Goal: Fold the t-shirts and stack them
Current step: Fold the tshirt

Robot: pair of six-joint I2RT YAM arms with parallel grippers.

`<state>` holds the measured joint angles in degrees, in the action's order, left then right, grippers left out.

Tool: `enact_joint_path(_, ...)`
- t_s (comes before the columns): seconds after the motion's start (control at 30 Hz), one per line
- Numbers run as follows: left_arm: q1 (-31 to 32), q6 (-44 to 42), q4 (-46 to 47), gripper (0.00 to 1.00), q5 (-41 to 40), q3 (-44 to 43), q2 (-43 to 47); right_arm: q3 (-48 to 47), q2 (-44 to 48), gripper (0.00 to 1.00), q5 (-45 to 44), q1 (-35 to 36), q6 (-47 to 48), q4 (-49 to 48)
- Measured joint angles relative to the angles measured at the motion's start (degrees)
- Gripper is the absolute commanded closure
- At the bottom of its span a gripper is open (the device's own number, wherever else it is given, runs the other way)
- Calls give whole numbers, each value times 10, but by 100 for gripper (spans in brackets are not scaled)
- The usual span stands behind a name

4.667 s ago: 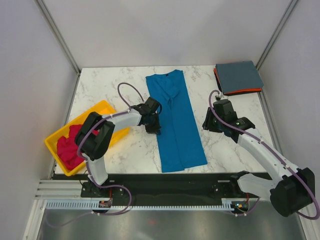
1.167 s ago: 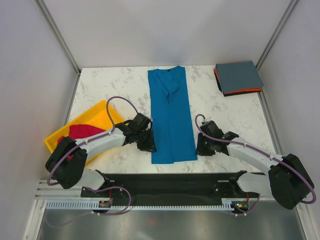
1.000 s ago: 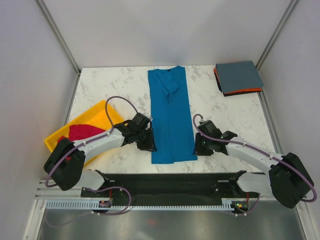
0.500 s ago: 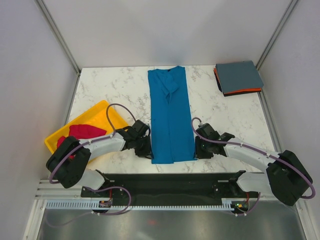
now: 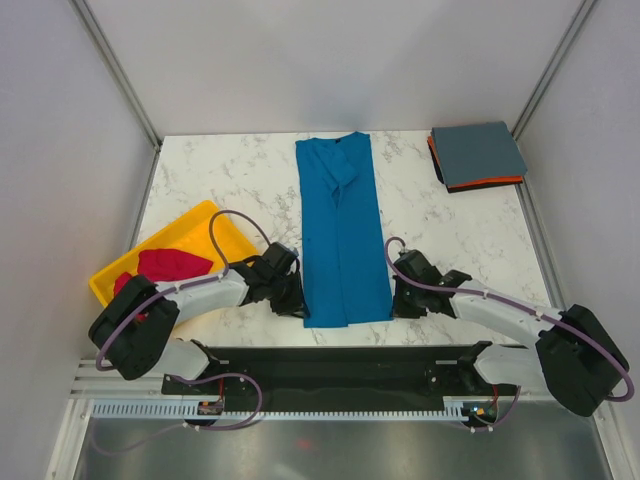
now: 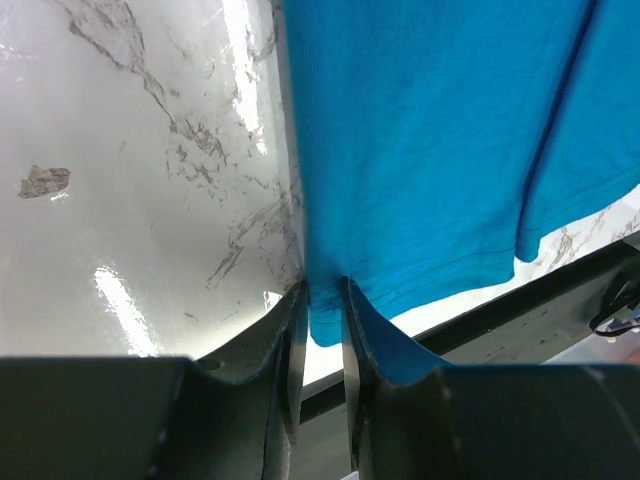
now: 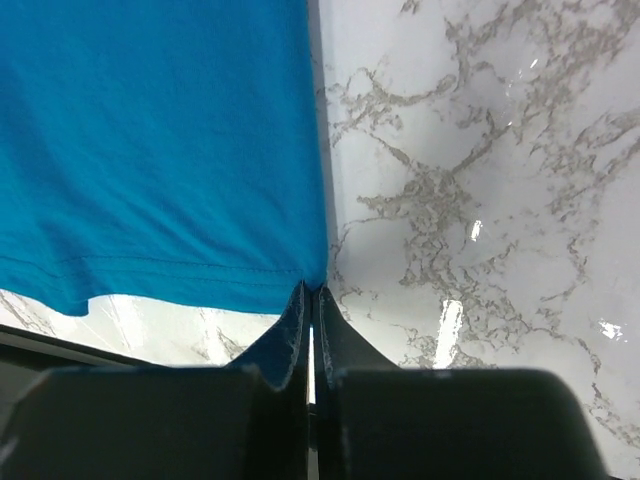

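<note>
The bright blue t-shirt (image 5: 342, 230) lies folded into a long strip down the middle of the marble table (image 5: 460, 225). My left gripper (image 5: 298, 305) is at its near left corner. In the left wrist view its jaws (image 6: 322, 300) are part open around the blue hem (image 6: 430, 150). My right gripper (image 5: 397, 303) is at the near right corner. In the right wrist view its jaws (image 7: 312, 293) are pinched shut on the corner of the blue cloth (image 7: 160, 150). The magenta-red t-shirt (image 5: 160, 265) lies crumpled in the tray. The slate grey-blue t-shirt (image 5: 478, 153) lies folded on the orange one (image 5: 485, 183) at the back right.
A yellow plastic tray (image 5: 195, 230) stands at the left edge of the table. The black base rail (image 5: 340, 358) runs along the near edge, just on the near side of both grippers. White walls enclose the table on three sides.
Both grippers have slid towards the near edge along the blue shirt's sides to its near corners. The shirt's near end has shifted a little to the left.
</note>
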<state>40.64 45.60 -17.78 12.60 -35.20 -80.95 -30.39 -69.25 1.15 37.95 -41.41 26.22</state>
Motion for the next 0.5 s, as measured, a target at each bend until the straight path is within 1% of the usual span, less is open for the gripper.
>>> enact_joint_path(0.23,0,9,9,72,-2,9,8,19,24,100,-13,1,-19,-10)
enact_joint_path(0.33,0,11,10,72,-3,11,10,20,30,86,-24,1,-27,-6)
enact_joint_path(0.37,0,11,11,72,-4,12,12,20,33,77,-28,2,-29,-3)
enact_joint_path(0.43,0,13,11,71,-5,14,16,20,39,71,-38,2,-33,8)
enact_joint_path(0.47,0,13,8,71,-5,15,19,20,42,71,-42,2,-33,15)
enact_joint_path(0.5,0,13,3,68,-5,16,22,20,46,71,-45,2,-34,23)
